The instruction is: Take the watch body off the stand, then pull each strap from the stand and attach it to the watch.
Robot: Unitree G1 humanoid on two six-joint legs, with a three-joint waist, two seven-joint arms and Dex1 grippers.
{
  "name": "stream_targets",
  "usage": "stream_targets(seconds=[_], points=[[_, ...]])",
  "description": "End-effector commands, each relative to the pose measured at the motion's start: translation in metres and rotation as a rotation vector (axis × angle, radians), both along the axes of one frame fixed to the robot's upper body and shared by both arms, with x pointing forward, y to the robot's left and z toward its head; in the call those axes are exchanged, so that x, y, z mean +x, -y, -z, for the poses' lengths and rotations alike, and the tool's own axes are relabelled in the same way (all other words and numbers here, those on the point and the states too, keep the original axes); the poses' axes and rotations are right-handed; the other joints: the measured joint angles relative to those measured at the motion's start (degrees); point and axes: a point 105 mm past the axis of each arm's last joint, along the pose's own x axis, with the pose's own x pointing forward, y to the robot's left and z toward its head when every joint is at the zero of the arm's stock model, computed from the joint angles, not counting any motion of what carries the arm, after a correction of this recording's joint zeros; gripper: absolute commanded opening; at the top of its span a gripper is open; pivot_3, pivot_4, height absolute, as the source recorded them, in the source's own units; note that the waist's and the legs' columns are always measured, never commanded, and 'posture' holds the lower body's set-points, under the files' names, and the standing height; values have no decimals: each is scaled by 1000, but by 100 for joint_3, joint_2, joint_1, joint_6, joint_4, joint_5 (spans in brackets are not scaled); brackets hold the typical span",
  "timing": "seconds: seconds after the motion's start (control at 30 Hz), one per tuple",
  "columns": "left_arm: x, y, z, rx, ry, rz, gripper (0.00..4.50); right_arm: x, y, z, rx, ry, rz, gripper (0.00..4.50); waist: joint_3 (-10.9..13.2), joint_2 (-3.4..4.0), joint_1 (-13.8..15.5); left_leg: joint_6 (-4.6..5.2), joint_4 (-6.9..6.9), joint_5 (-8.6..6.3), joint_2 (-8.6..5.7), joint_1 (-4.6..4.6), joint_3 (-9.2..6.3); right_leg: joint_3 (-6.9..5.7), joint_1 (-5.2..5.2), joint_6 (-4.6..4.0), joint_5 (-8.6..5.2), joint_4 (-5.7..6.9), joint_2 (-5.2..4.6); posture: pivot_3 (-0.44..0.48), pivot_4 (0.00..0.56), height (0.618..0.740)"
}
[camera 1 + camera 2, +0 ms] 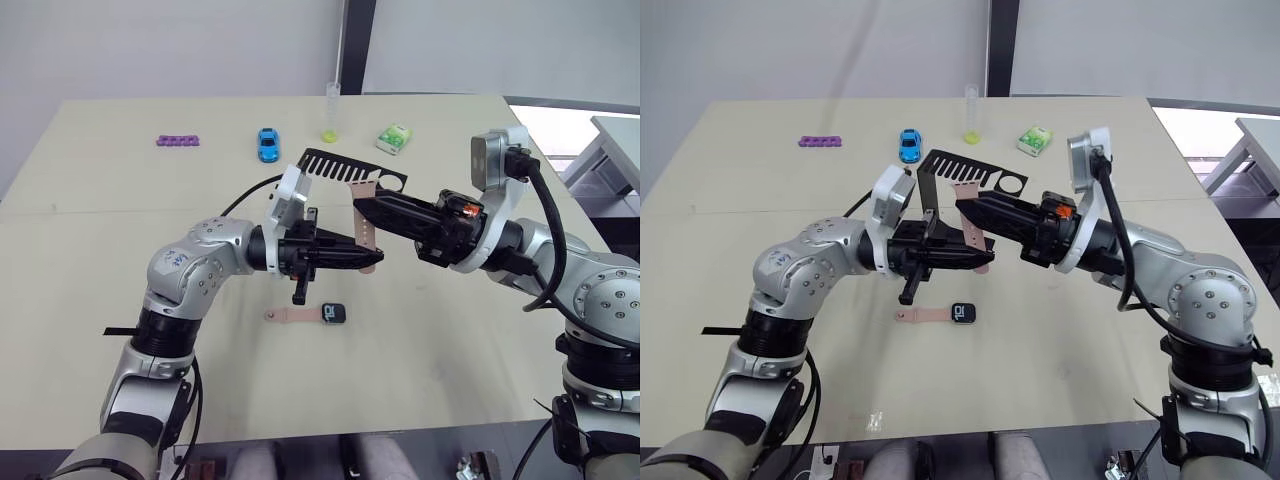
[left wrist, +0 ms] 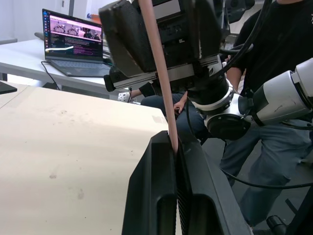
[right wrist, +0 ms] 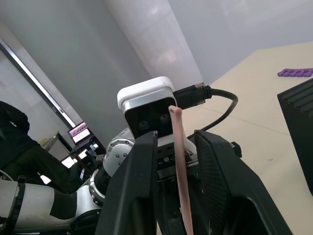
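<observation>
Two black fingers of the left gripper (image 1: 355, 257) are pinched tight on the lower end of a pale pink strap (image 1: 366, 228), held in the air above the table (image 1: 90, 260); the left wrist view shows the band rising from the closed seam between the pads. The right gripper (image 1: 365, 208) meets the same strap higher up, its fingers set a little apart with the band standing between them, and it is hard to say whether they bear on it. Behind the pair, the black stand (image 1: 345, 166) rests on the table with its comb-slotted arm and ring end. Below the grippers the watch body (image 1: 334, 313) lies flat on the table, the other strap (image 1: 290, 315) already joined to one side. The held band looks light, thin and limp, likely to bow or twist if gripped far from its end, so a hold near the connector tip seems wise. The small, smooth watch case will probably slide unless pinned at its rim.
</observation>
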Motion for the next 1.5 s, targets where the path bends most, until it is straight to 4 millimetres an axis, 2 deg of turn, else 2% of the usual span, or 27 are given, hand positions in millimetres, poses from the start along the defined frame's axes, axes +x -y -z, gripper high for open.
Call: stream_targets(seconds=[0.03, 1.5], points=[[-6, 1, -8, -17, 51, 17, 0, -8, -4, -12, 21, 67, -17, 1286, 0, 0, 0, 0, 0, 0, 0, 0, 0, 0, 0, 0, 0, 0, 0, 0, 150, 740], [-3, 4, -16, -48, 60, 0, 0, -8, 3, -15, 5, 87, -6, 1286, 0, 0, 1, 0, 0, 0, 0, -1, 0, 0, 0, 0, 0, -5, 0, 0, 150, 740]])
